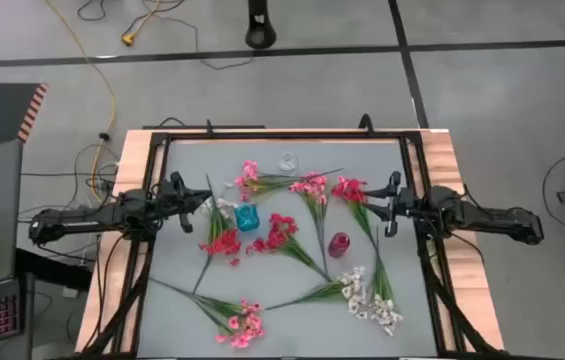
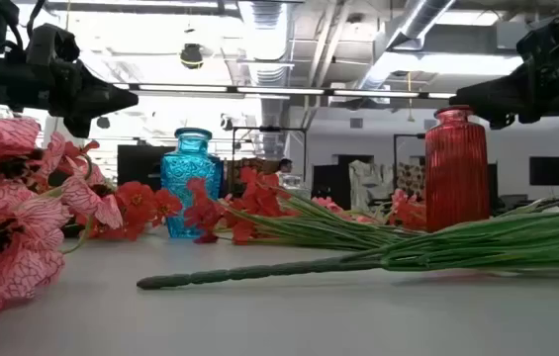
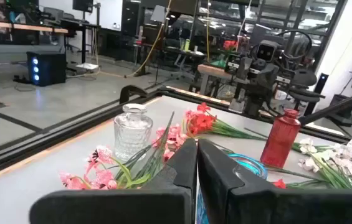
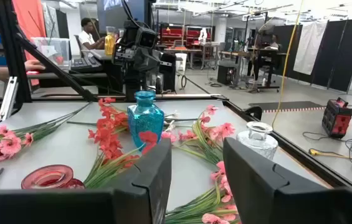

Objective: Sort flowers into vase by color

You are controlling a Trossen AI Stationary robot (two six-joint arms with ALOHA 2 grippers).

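Observation:
Sprigs lie flat on the grey table around three vases. The clear vase (image 1: 288,160) stands farthest, the blue vase (image 1: 248,217) in the middle and the red vase (image 1: 339,245) to its right. Pink flowers (image 1: 253,180) (image 1: 311,186) (image 1: 242,322), red flowers (image 1: 223,241) (image 1: 280,232) (image 1: 350,189) and white flowers (image 1: 370,298) (image 1: 224,205) are scattered between them. My left gripper (image 1: 205,197) (image 3: 196,168) hovers shut above the table, left of the blue vase. My right gripper (image 1: 374,207) (image 4: 197,180) hovers open to the right of the red sprig.
A dark metal frame (image 1: 262,133) runs along the table's far edge and both sides. A long green stem (image 2: 259,272) lies across the near part of the table. Bare table surface (image 1: 292,335) shows near the front edge. People sit at desks (image 4: 88,31) beyond the table.

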